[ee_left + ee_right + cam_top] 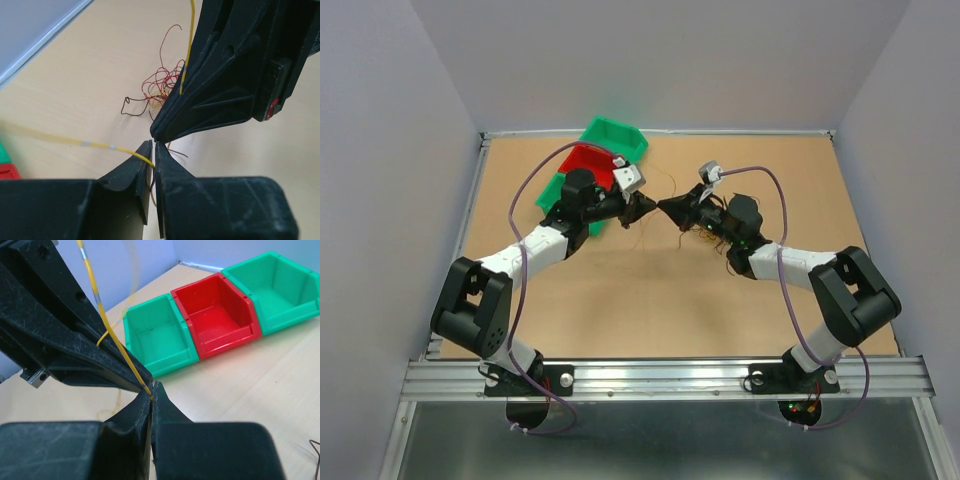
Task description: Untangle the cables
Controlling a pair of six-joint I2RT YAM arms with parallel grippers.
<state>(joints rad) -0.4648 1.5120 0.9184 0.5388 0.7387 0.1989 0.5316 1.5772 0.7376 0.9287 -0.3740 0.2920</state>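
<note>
A: State of the left end effector (153, 146) and the right end effector (152, 392)?
B: Right clamped on one thin yellow cable (100, 145), left opening with the cable loose between its fingers. Matte black wedge tips, almost touching.
A: The other cables?
B: Loose curly clump (161, 87) of red, yellow and dark brown on the smooth tan tabletop (75, 75), 12 o'clock of the tips, clear in the left wrist view only. Right wrist view shows glossy plastic instead: red bin (217, 315) between green bins (152, 335), 1 o'clock.

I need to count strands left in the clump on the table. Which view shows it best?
Left wrist: the clump lies in the open, its red, yellow and brown loops distinct. Top external shows only faint squiggles beside the right arm. Right wrist shows just a dark wire tip at its edge.
</note>
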